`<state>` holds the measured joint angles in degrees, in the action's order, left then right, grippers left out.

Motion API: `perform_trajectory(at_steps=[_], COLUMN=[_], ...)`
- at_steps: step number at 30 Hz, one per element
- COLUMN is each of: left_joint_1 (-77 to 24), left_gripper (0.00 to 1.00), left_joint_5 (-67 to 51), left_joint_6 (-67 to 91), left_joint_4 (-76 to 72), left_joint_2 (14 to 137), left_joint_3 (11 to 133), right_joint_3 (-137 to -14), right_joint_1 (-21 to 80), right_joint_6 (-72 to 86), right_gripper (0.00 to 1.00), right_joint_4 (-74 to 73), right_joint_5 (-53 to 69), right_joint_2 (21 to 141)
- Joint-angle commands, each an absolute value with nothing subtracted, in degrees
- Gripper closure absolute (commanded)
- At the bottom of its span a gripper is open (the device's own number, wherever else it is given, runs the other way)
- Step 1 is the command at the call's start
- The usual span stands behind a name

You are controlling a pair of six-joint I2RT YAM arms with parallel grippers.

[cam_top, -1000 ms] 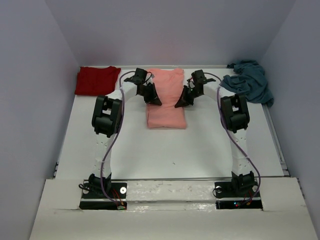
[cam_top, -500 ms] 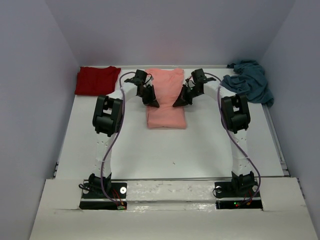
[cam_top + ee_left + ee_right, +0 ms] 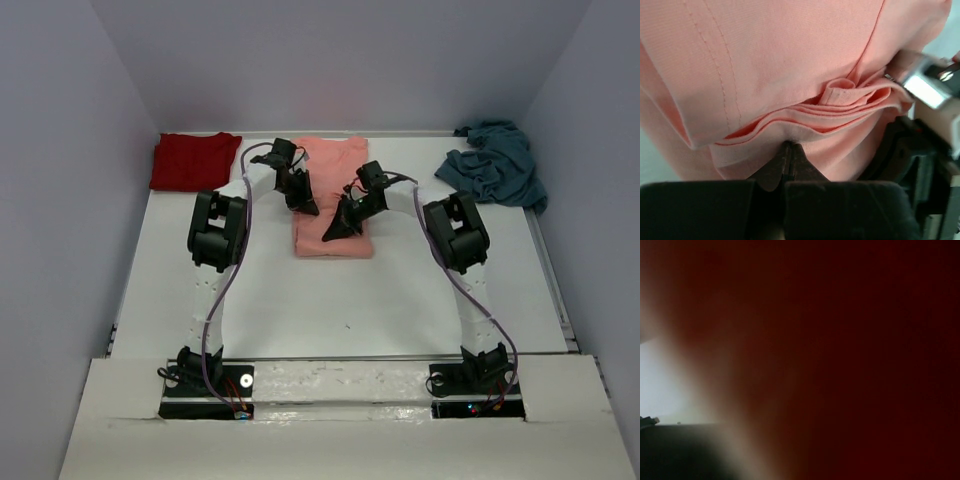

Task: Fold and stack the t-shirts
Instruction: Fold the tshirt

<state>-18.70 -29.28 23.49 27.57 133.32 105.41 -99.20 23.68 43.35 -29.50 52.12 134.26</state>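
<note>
1. The left gripper has its fingers pressed together, tips right against the layered edge of the salmon-pink shirt. I cannot tell whether a layer is caught between them
2. The right gripper sits just to the right of the left one, over the same shirt, with its fingers together as well. Its own camera shows only a dark reddish blur, so I cannot tell what it holds, if anything
3. The pink shirt lies under both grippers as a long narrow strip on the table, with bunched folds beside the left fingertips. I judge this fold partway done
4. The dark red shirt lies flat, well apart to the left gripper's left, and looks already folded
5. The teal-blue shirt is a crumpled heap well apart to the right gripper's right, not yet folded
6. Nothing is stacked: what remains is finishing the pink one, folding the teal one, then piling all three
</note>
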Motion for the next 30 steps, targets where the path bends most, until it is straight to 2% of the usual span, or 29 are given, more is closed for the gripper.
perform_trajectory(at_steps=[1,9,16,22,30], left_joint_1=[-18.98,-18.98,-18.9,-18.9,-18.9], left_gripper=[0.98,0.98,0.97,0.97,0.97], left_joint_5=[-25.49,-25.05,-24.7,-24.52,-24.35], left_joint_6=[20.92,19.95,18.9,18.19,17.67], left_joint_4=[30.32,31.03,30.5,30.24,30.94], left_joint_2=[136.4,138.6,138.34,136.85,134.56], left_joint_3=[107.66,110.48,109.43,107.14,105.12], right_joint_3=[-93.02,-76.32,-68.38,-69.34,-83.82], right_joint_1=[24.69,25.75,27.42,27.42,26.55], right_joint_6=[43.34,40.44,38.85,38.67,34.47], right_gripper=[1.0,1.0,1.0,1.0,1.0], right_joint_4=[-28.3,-30.41,-33.04,-33.66,-38.31], right_joint_5=[53.27,48.26,44.4,39.04,31.4], right_joint_2=[129.47,121.74,117.69,115.84,120.23])
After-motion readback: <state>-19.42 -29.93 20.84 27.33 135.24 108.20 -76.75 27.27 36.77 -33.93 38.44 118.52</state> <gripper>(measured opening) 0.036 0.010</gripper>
